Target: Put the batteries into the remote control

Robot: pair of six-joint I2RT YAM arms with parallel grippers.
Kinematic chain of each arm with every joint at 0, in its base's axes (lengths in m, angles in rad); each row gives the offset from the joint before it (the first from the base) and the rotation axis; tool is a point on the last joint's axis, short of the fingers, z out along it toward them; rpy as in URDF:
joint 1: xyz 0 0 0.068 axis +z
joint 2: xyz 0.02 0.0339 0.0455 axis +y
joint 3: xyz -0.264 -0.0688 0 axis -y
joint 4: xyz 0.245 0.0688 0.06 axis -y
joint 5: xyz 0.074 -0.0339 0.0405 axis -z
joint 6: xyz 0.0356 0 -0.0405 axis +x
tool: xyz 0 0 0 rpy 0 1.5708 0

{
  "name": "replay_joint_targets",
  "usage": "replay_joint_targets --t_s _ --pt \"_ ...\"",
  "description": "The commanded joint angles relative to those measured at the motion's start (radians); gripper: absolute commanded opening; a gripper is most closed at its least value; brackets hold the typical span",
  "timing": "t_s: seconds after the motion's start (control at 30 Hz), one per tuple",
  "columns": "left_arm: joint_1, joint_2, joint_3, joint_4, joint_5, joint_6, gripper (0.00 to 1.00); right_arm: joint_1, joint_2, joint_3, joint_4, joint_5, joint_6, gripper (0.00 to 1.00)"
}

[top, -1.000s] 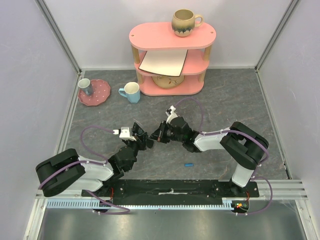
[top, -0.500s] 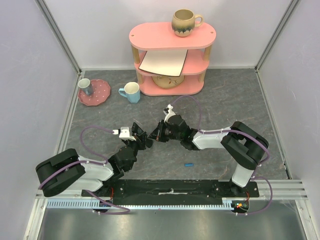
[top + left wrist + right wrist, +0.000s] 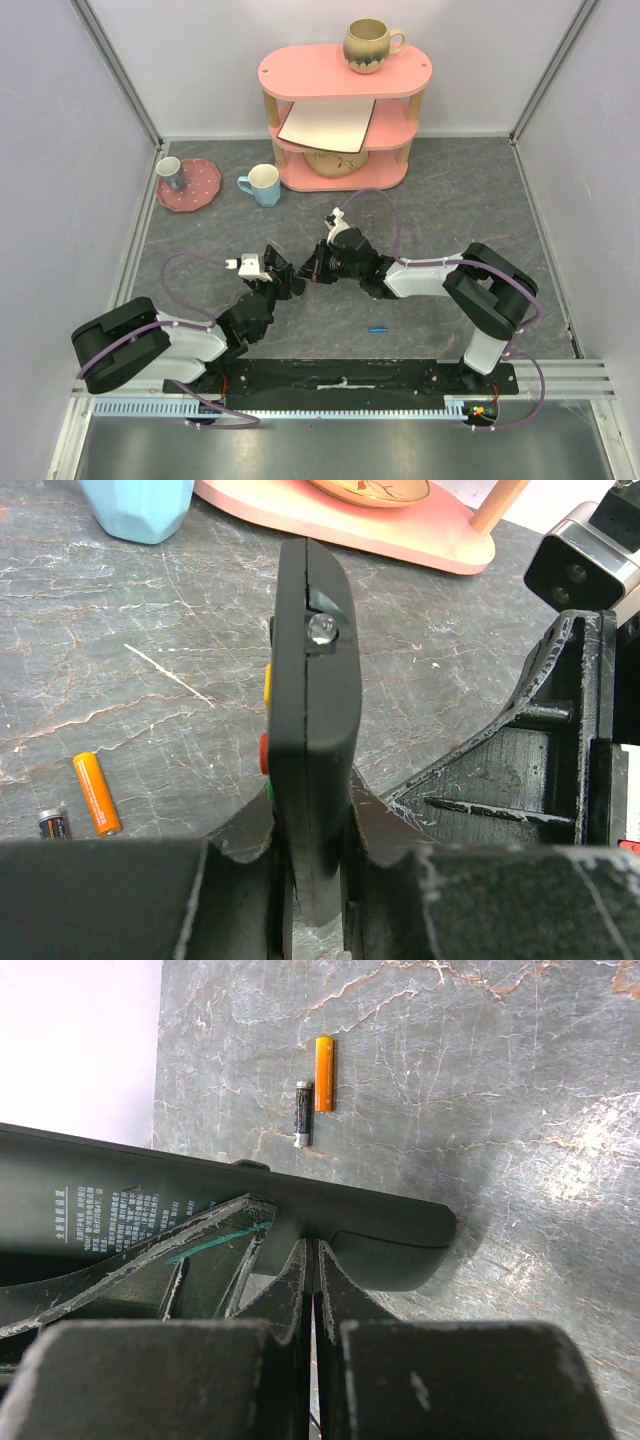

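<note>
The remote control (image 3: 315, 700) is a slim black bar standing on edge, and my left gripper (image 3: 312, 830) is shut on its lower end. Coloured buttons show on its left face. In the right wrist view the remote control (image 3: 390, 1230) shows its printed back and a curved cover seam. My right gripper (image 3: 315, 1250) is shut, empty, with its tips against that back by the seam. An orange battery (image 3: 97, 794) and a dark blue battery (image 3: 52, 824) lie side by side on the table. The two also appear beyond the remote, orange battery (image 3: 323, 1060) and dark battery (image 3: 302, 1113). From above, left gripper (image 3: 285, 280) and right gripper (image 3: 312, 272) meet mid-table.
A pink shelf (image 3: 340, 75) stands at the back with a mug (image 3: 368, 45) on top and plates inside. A light blue cup (image 3: 263, 184) and a pink plate (image 3: 195, 190) carrying a small cup sit back left. A small blue piece (image 3: 378, 328) lies near the right arm's base.
My right arm has edged slightly left and back, toward the remote. The left arm and the remote have stayed put.
</note>
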Motion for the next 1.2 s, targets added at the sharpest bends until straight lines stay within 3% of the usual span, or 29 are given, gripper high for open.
replay_joint_targets --t_s 0.0,1.17 --pt "-0.018 -0.012 0.041 0.039 0.05 0.038 0.02 0.025 0.059 -0.033 -0.226 0.042 -0.056 0.0" --pt "-0.019 -0.046 0.041 0.002 0.016 0.053 0.02 0.001 -0.004 -0.14 -0.267 0.088 -0.085 0.0"
